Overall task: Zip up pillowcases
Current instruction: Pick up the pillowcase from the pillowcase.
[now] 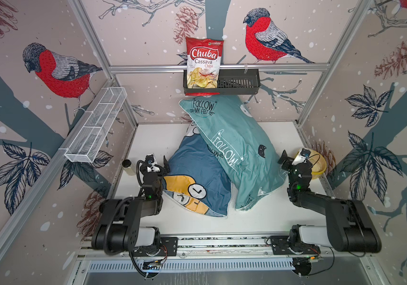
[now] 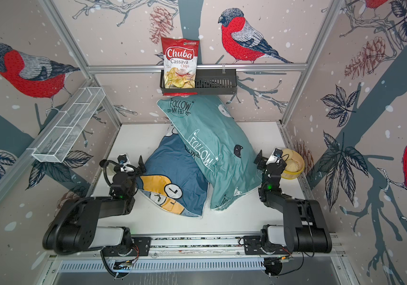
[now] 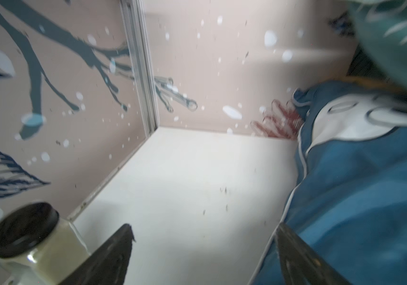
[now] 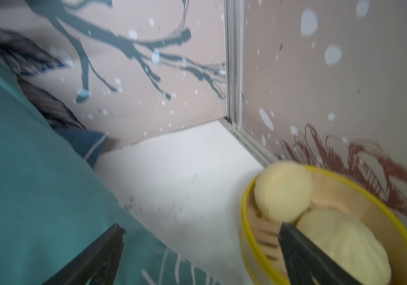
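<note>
1. My left gripper (image 3: 203, 227) is spread wide and empty. One finger is just beside the dark blue pillowcase (image 1: 197, 172), and a black-lidded jar (image 3: 24, 229) stands near the other.
2. My right gripper (image 4: 201, 227) gapes wide too, holding nothing, between the teal pillowcase (image 1: 237, 148) and a yellow bowl (image 4: 245, 222) of buns.
3. The blue pillowcase lies mid-table. The teal one overlaps its far part and reaches the back wall.

Far right part of the dark blue pillowcase (image 1: 192, 172) hidden under the teal pillowcase (image 1: 234, 148) in both top views, whether either is zipped too small to tell, yellow bowl (image 1: 322, 170) by the right wall partly behind the right gripper (image 1: 293, 156), both wrist views blurred, jar (image 3: 32, 237) cut off at the left wrist view's edge
</note>
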Tool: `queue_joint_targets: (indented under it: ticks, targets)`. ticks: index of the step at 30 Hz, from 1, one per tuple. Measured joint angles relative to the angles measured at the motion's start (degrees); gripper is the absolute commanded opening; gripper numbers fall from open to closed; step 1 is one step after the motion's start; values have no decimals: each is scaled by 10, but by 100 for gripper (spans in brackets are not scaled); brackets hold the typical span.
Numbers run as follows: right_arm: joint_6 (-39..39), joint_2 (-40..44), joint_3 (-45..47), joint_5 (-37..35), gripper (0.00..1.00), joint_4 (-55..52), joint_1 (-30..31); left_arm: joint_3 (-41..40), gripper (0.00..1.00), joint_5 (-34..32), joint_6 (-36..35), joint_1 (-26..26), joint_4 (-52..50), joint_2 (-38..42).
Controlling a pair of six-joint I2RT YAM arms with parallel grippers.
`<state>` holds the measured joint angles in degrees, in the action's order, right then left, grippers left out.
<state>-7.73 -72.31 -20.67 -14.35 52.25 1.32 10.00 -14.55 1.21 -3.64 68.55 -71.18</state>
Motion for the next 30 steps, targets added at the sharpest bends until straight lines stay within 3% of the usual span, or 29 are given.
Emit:
queue_joint_targets:
  ticks: [3, 6, 10, 15, 21, 30]
  targets:
    - [-21, 67, -48, 24, 100, -118, -8, 11, 97, -37, 32, -26, -106, 151]
    - [-49, 100, -89, 96, 100, -228, -40, 63, 98, -28, 127, -46, -232, 267]
    - [-84, 91, -128, 219, 100, -307, -95, 101, 98, 39, 263, -97, -308, 292]
    - [-121, -4, -195, 384, 100, -357, -131, 174, 98, 65, 356, -250, -342, 173]
    - [-133, -128, -289, 512, 100, -379, -128, 269, 98, 38, 412, -360, -300, -38]
    - [-132, -268, -406, 605, 100, -386, -90, 407, 98, 35, 466, -392, -239, -254]
